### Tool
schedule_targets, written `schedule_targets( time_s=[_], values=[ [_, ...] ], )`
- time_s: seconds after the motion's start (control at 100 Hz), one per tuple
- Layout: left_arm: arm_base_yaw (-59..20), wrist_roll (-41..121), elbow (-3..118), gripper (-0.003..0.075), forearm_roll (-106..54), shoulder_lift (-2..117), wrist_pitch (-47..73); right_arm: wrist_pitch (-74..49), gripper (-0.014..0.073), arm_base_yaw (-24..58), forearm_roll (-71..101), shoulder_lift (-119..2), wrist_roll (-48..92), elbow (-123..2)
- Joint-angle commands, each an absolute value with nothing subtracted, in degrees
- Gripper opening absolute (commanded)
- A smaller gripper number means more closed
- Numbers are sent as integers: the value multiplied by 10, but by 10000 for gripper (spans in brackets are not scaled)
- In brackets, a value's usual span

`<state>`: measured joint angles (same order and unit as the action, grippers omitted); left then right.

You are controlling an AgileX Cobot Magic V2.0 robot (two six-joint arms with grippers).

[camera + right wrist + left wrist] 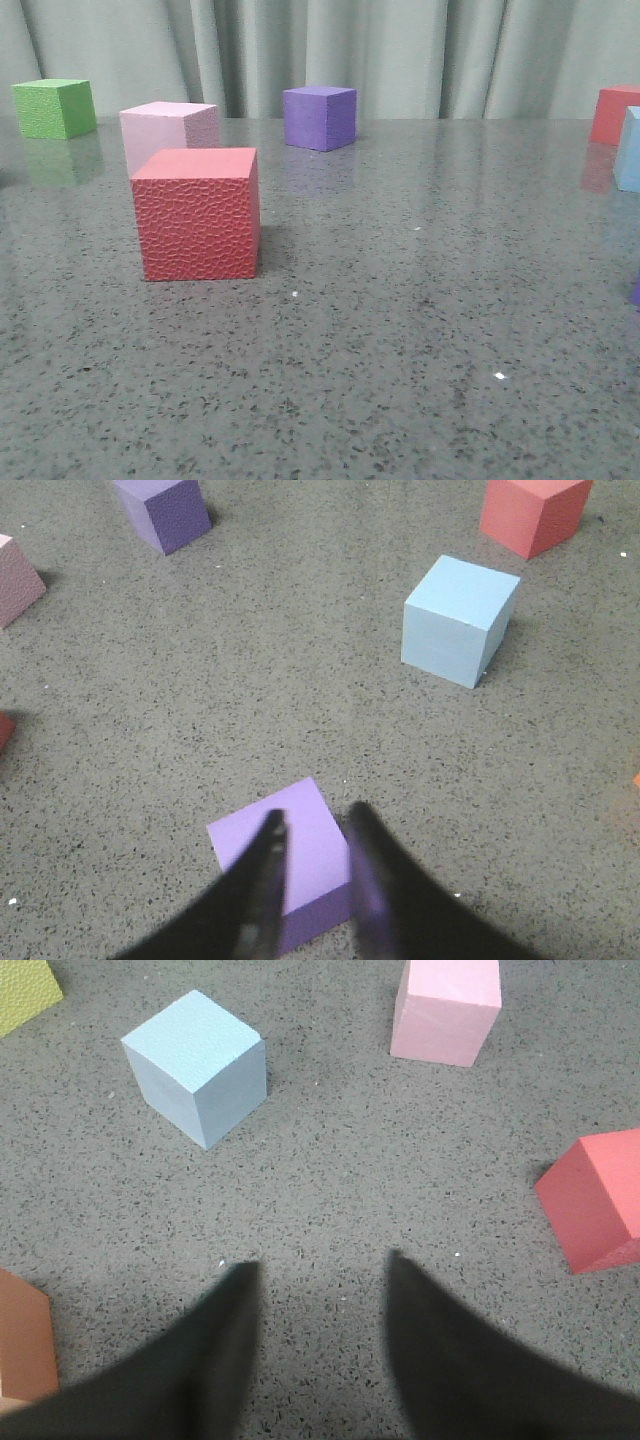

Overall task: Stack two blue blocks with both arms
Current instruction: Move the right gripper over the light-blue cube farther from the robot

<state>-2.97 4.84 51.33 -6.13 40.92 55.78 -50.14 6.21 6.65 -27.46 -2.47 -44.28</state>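
One blue block stands alone on the table in the left wrist view, well ahead of my left gripper, which is open and empty over bare table. The other blue block shows in the right wrist view, and its edge shows at the right border of the front view. My right gripper is blurred, its fingers a narrow gap apart, above a light purple cube and holding nothing. Neither gripper shows in the front view.
The grey speckled table holds a red cube, a pink cube, a green cube, a dark purple cube and another red cube. An orange-brown cube lies beside my left fingers.
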Motion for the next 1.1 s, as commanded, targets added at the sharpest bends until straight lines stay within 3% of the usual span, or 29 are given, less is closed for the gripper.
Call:
schedule_targets(
  time_s=[0.0,0.04,0.07,0.17,0.64,1.09],
  values=[
    [-29,49,534,655,-71,412,524,-466,473,58,71,-282,-21,-462],
    [-29,49,534,726,-71,412,524,-466,568,58,71,-282,-21,-462],
    [-29,49,534,701,-71,412,524,-466,617,58,71,-282,-21,-462],
    [-29,49,534,658,-71,412,524,-464,579,58,71,-282,-21,-462],
    [-29,49,534,659,-71,412,521,-430,580,58,48,-301,-87,-471],
    [-29,49,534,659,-71,412,521,-427,580,58,-98,-513,-252,-593]
  ],
)
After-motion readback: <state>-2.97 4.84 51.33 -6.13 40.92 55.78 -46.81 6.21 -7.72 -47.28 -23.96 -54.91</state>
